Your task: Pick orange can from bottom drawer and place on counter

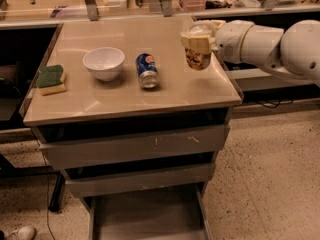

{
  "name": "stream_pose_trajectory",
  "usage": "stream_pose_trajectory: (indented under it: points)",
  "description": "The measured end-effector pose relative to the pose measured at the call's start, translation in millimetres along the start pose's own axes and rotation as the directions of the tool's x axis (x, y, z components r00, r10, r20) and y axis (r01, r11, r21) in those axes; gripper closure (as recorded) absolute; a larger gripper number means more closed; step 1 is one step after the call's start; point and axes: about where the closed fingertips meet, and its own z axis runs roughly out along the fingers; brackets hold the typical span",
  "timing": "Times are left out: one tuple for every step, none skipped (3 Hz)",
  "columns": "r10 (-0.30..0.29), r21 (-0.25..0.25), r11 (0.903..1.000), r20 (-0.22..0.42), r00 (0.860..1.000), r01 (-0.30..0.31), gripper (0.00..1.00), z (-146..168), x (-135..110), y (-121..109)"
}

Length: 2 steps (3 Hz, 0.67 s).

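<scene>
The end effector (199, 40) is clamped on the orange can (198, 60). It holds the can upright at the right edge of the counter (125, 101).

Speckled floor (270, 174), cluttered rear shelf (60, 1) — metal uprights (90, 1), warm dim light

You had warm overhead light: glare on the counter (125, 31), the bottom drawer (145, 216) dim, and the gripper (198, 45) clasping the orange can (198, 60) above the counter's right edge brightly lit.
</scene>
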Motion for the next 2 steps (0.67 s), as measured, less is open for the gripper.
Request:
stream_pose_trajectory:
  points:
    - [0.152, -0.084, 0.9845, -0.03, 0.988, -0.154, 1.0, 22, 18, 11]
    - [0.231, -0.136, 0.9616, -0.07, 0.971, -0.238, 1.0, 35, 32, 21]
